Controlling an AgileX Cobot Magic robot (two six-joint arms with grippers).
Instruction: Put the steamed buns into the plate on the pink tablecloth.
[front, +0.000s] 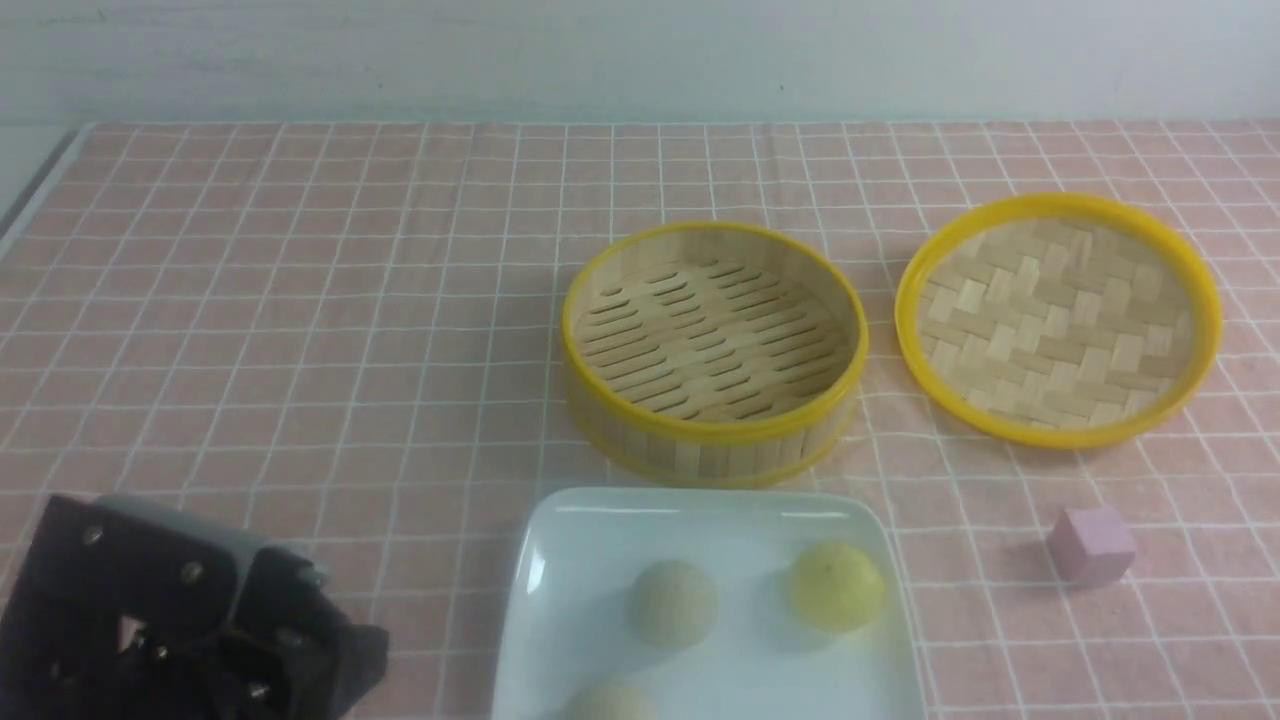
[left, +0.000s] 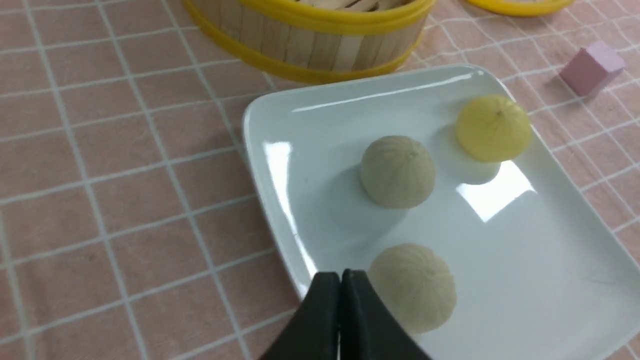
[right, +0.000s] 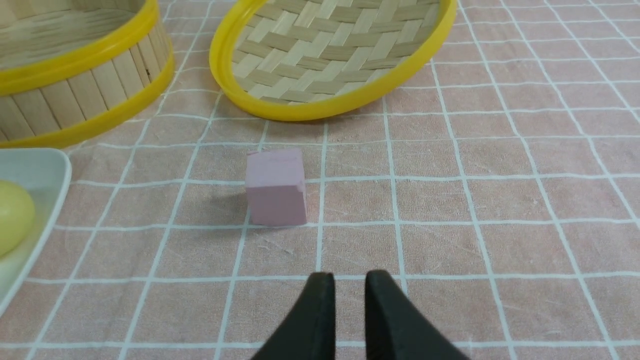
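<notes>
At the near left of the front view the robot's left arm shows as a dark, bolted wrist housing low over the salmon-pink tablecloth with its grid of thin white lines (front: 300, 300), cut off by the picture's edge, its dark fingertips showing at the housing's right end. The left wrist view shows the left gripper (left: 341, 285) with its two black fingers pressed together tip to tip, holding nothing, the tips over the near left rim of the glossy white square plate with rounded corners (front: 560, 560), just beside one pale beige ridged steamed bun (left: 412, 286). That bun is cut off by the front view's bottom edge. A second pale beige ridged bun (front: 673, 600) lies near the plate's middle, and the yellow-green bun (front: 836, 586) lies toward the plate's right rim; the three are apart from one another. Just beyond the plate stands the round bamboo steamer basket with yellow rims (front: 712, 345), holding nothing. To its right lies the yellow-rimmed woven bamboo lid (front: 1058, 318), its woven inside facing up. Nearer, right of the plate, sits a small pink cube (front: 1092, 543). The right arm is outside the front view; its wrist view shows the right gripper (right: 346, 285) over bare cloth, short of the cube, its black fingers a narrow gap apart and holding nothing.
</notes>
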